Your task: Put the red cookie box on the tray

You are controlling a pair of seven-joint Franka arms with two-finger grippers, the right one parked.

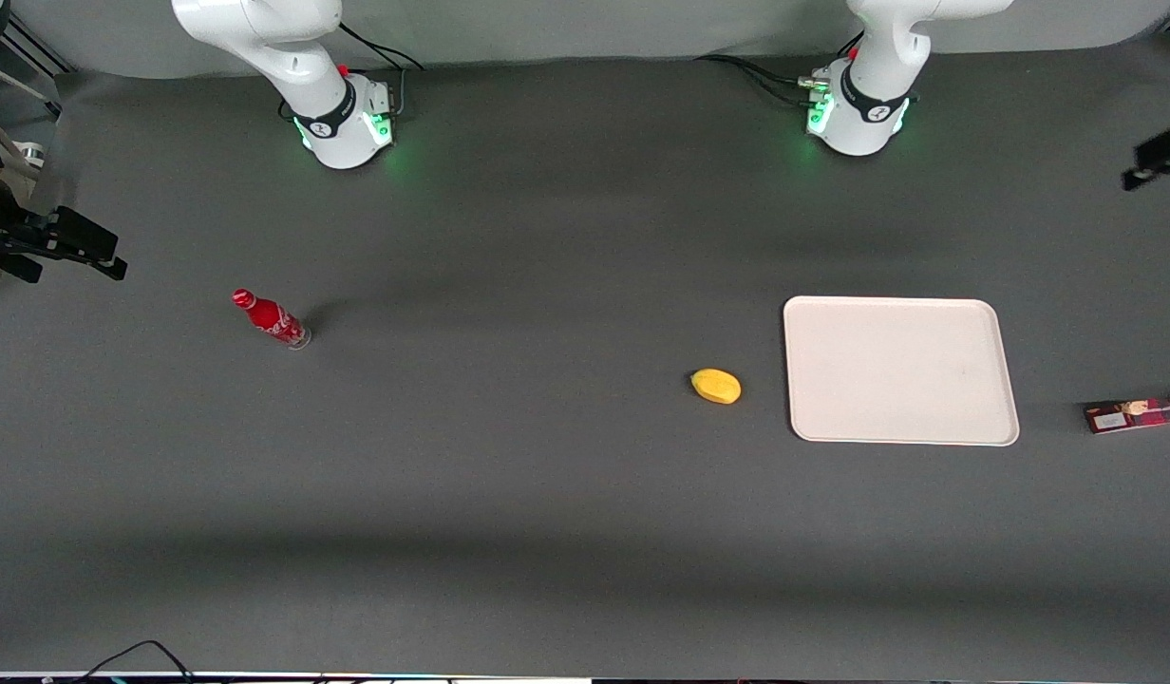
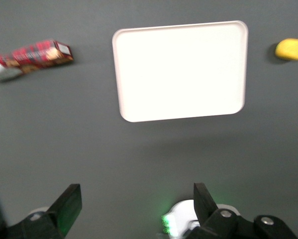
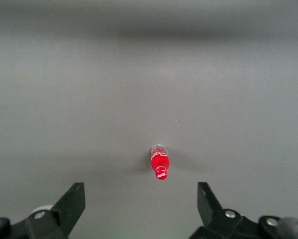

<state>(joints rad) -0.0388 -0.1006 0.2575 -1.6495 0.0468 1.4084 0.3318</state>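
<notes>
Lying flat beside tray (image 2: 181, 69), red cookie box (image 2: 37, 55), well apart from spread fingers (image 2: 69, 204)

So basically the whole shot is one big dark grey matte tabletop (image 1: 509, 494), some kind of fabric or mat cover, plain and a bit dull. Along the top edge of the frame it meets a lighter grey cloth backdrop (image 1: 594, 28) with a wavy, slightly rumpled border. In the upper left corner there's a bit of black metal frame rail (image 1: 34, 47) poking in. In the lower left corner a thin black cable (image 1: 134, 655) loops up over the table edge, and a pale strip (image 1: 509, 680) runs along the very bottom. Lighting's soft and even, with broad, blurry darker bands across the upper and lower parts of the frame.
</notes>
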